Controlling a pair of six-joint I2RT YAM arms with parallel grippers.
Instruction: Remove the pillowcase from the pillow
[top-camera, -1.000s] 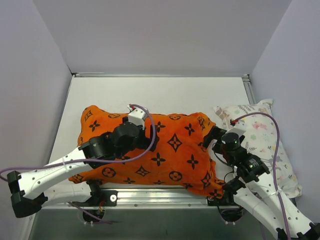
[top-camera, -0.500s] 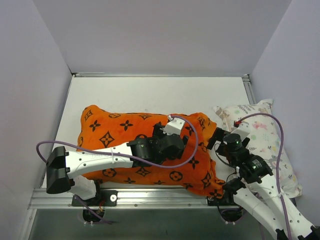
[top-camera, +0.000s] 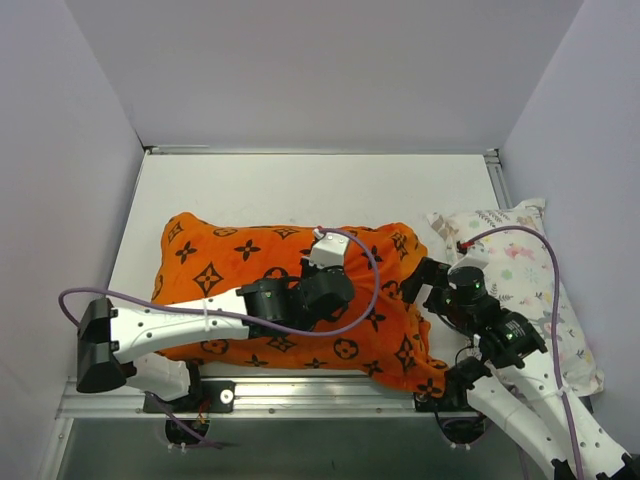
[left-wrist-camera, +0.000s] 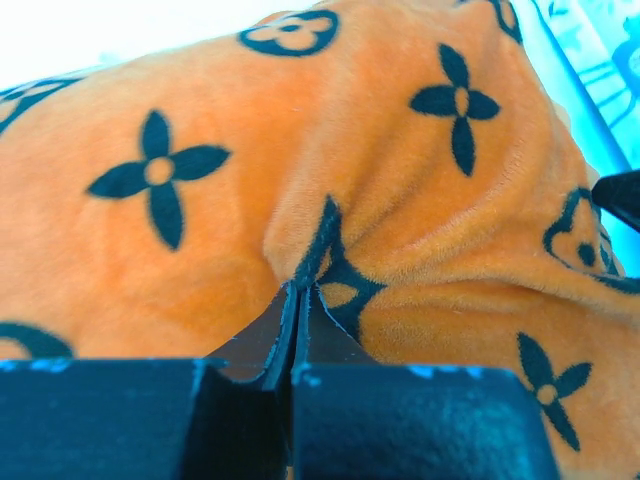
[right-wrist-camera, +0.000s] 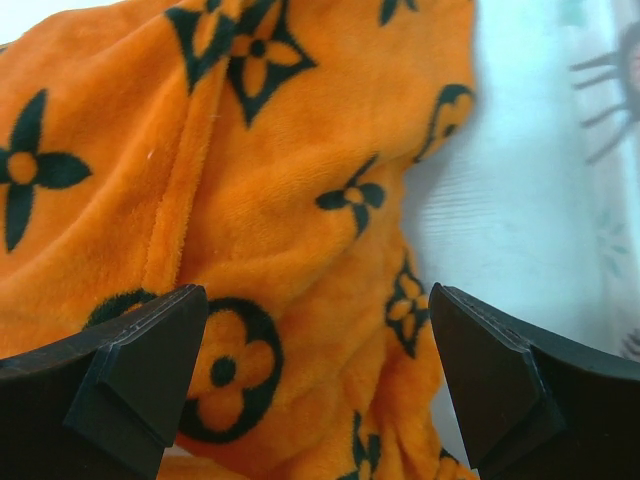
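While the one orange pillowcase (top-camera: 230, 265) lies plump at centre, the left gripper (left-wrist-camera: 298, 292) pinches a fold of it, jaws closed. The right gripper (right-wrist-camera: 318, 292) gapes wide over its 3 o'clock end. One floral pillow (top-camera: 530, 275) lies further toward 3 o'clock.

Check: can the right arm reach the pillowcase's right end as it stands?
Probably yes. The right gripper is open and faces the pillowcase edge with nothing between; the floral pillow lies off to its side.
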